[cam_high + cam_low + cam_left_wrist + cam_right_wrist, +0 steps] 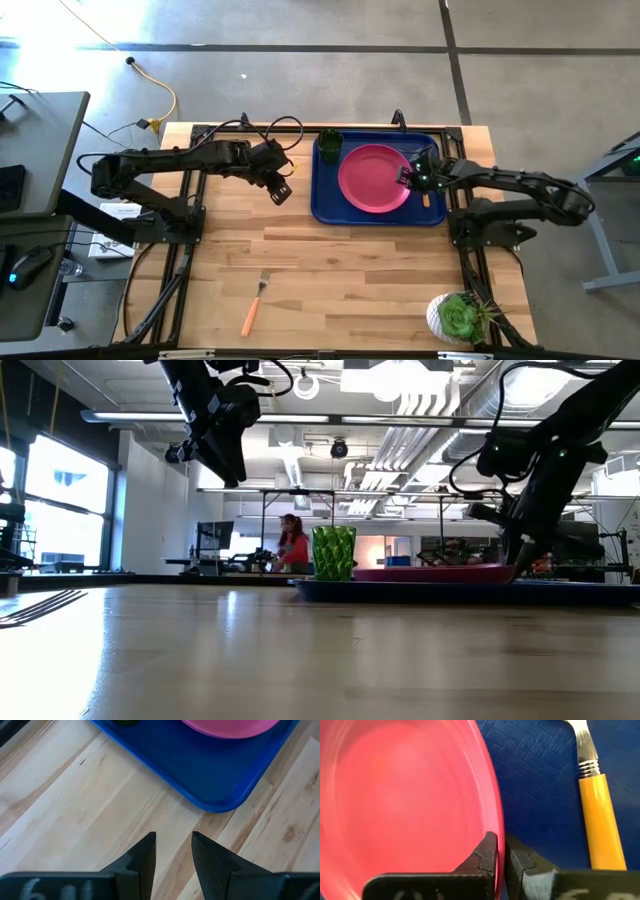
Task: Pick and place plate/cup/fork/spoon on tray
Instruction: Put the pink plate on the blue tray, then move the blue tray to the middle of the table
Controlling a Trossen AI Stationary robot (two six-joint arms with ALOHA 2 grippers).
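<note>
Plate, cup, one each, on tray

- The cutlery piece beside the plate is cut off at the right wrist picture's edge; only neck and orange handle show, so spoon or fork cannot be told.
- From above, the right tool covers most of it.
- The cup is nearly all cropped in the left wrist view.
</note>
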